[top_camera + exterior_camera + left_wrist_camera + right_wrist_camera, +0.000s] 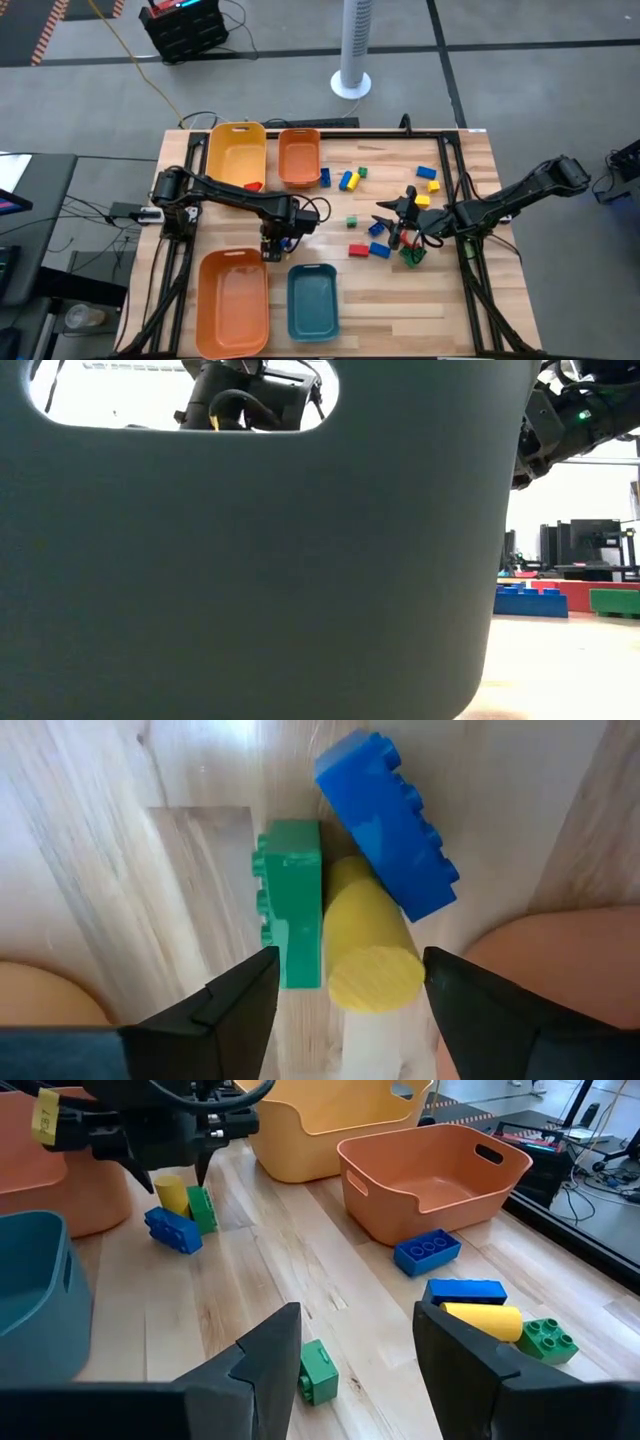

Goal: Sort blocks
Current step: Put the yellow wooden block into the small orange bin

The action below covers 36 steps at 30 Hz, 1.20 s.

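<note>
Small studded blocks lie scattered on the wooden table. My left gripper point(348, 960) is open and points down near the table's middle point(280, 240). Its fingers straddle a green block point(290, 910) and a yellow cylinder point(365, 945) that lie side by side, and I cannot tell whether they touch them. A blue block point(385, 820) leans on the cylinder's far end. My right gripper point(358, 1320) is open and hovers right of the table's middle point(392, 222), holding nothing. A green block point(318, 1372) lies on the table just ahead of it.
A yellow bin point(237, 155) and an orange bin point(299, 158) stand at the far edge, with a red block point(253, 186) in the yellow one. A large orange bin point(232, 300) and a teal bin point(312, 300) stand near. The teal bin's wall point(250, 560) fills the low view. More blocks point(428, 180) lie at the far right.
</note>
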{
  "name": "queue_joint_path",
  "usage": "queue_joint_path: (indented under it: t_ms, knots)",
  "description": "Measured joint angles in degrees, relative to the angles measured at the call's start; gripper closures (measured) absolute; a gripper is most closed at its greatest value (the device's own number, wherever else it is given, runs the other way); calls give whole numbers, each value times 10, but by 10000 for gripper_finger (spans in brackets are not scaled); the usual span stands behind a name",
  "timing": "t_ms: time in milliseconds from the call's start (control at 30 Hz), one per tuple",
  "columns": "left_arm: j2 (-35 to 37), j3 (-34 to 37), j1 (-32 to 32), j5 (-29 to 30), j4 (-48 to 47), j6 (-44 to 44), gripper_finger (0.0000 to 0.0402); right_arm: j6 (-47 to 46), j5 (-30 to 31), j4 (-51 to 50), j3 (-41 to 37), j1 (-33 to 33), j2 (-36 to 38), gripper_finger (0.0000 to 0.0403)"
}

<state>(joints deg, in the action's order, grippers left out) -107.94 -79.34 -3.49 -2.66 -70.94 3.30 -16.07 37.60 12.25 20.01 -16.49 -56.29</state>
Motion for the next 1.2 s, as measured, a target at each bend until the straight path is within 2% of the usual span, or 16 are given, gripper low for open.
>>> queue_joint_path:
  t_ms: [567, 667, 833, 1033, 1133, 1200]
  knots:
    - [0, 20, 0, 15, 20, -5, 275, 0, 0, 1, 0, 0, 0, 196]
    - [0, 19, 1, 31, 17, -16, 276, 0, 0, 0, 0, 0, 0, 196]
    - [5, -12, 0, 115, 13, -33, 276, 0, 3, -21, 0, 4, 0, 196]
    - [55, -15, -7, 214, 14, -51, 276, -4, 14, -13, 0, 37, 14, 196]
    - [84, -1, -14, 288, 49, -50, 276, -1, 14, -14, 0, 48, 27, 196]
    - [111, 28, -19, 314, 108, -54, 276, 1, 14, -13, 0, 53, 35, 196]
